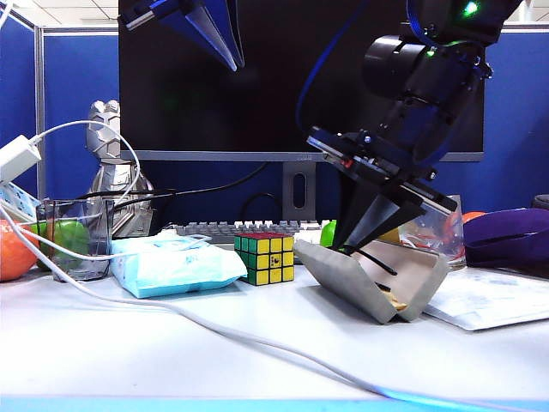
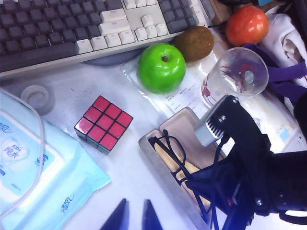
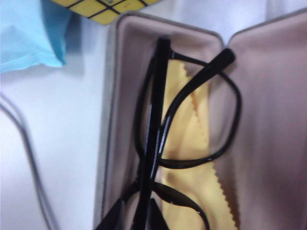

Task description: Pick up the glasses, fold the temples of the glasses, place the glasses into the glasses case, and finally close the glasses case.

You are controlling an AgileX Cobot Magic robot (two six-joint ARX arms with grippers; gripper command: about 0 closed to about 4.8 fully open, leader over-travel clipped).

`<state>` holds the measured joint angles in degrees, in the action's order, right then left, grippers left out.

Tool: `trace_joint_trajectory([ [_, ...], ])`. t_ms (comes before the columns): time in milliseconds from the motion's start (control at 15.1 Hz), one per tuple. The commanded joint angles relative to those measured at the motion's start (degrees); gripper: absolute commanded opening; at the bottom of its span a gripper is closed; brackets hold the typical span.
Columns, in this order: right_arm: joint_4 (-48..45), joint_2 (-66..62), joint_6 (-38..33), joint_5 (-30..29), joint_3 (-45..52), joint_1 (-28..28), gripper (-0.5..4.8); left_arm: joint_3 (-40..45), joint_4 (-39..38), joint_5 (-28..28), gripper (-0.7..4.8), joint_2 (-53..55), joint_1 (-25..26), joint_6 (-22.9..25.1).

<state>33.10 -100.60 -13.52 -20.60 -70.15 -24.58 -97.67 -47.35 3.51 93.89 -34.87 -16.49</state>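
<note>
The grey glasses case lies open on the table right of the middle, its off-white lining showing. The black glasses lie inside it on a yellow cloth, with one of the temples crossing a lens. My right gripper reaches down into the case. Its fingertips stand either side of the frame's bar, slightly apart, with a sliver of gap on one side. My left gripper hangs high above the table, open by a narrow gap and empty. From the left wrist view, the glasses and case show beside the right arm.
A Rubik's cube stands just left of the case, and a light blue tissue pack lies to the left of it. A white cable trails across the front. Behind are a keyboard, green apple, kiwi and glass.
</note>
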Motion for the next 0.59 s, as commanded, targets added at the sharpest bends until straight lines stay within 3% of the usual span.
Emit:
trace_joint_trajectory([
  [66, -0.8, 0.2, 0.3, 0.6, -0.2, -0.1, 0.76, -0.1, 0.5, 0.3, 0.52, -0.3, 0.0, 0.2],
  [264, -1.8, -1.0, 0.2, 1.0, -0.2, -0.1, 0.75, -0.1, 0.5, 0.4, 0.52, -0.3, 0.0, 0.0],
  [462, -1.8, -3.0, 0.2, 1.0, -0.2, -0.2, -0.01, -0.1, -0.1, 0.4, 0.52, -0.3, 0.0, 0.0],
  [594, -1.9, -3.4, 0.3, 1.1, -0.2, -0.2, -0.01, -0.1, -0.2, 0.4, 0.52, -0.3, 0.0, 0.0],
])
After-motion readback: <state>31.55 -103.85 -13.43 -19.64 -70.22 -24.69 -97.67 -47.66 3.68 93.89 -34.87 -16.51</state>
